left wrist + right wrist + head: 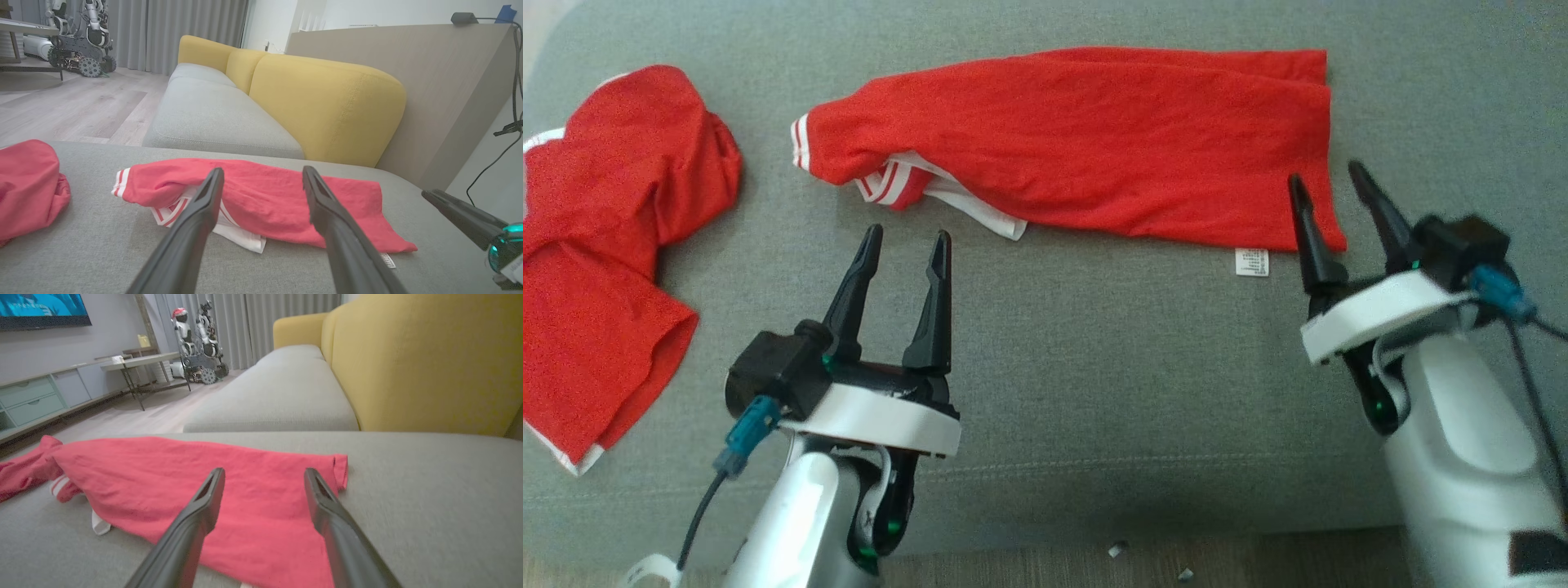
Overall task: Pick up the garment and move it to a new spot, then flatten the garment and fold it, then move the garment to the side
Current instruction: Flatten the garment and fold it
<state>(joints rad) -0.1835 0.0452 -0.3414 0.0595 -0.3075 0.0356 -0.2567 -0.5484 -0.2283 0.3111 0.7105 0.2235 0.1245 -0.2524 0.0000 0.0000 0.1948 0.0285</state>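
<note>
**Red garment half folded on the grey seat, both grippers empty**

The garment lay at 12 o'clock in the head view as a long strip that looked folded once lengthwise, with a striped sleeve and white trim poking out at its 8 o'clock end. So I'd guess pick-up and flattening were done, with more folding and the move aside left. The left gripper at 7 o'clock and the right gripper at 3 o'clock, by the hem corner, both had jaws spread wide and held nothing. A second red garment sat bunched at 9 o'clock, probably crowding that side of the seat cushion.
</note>
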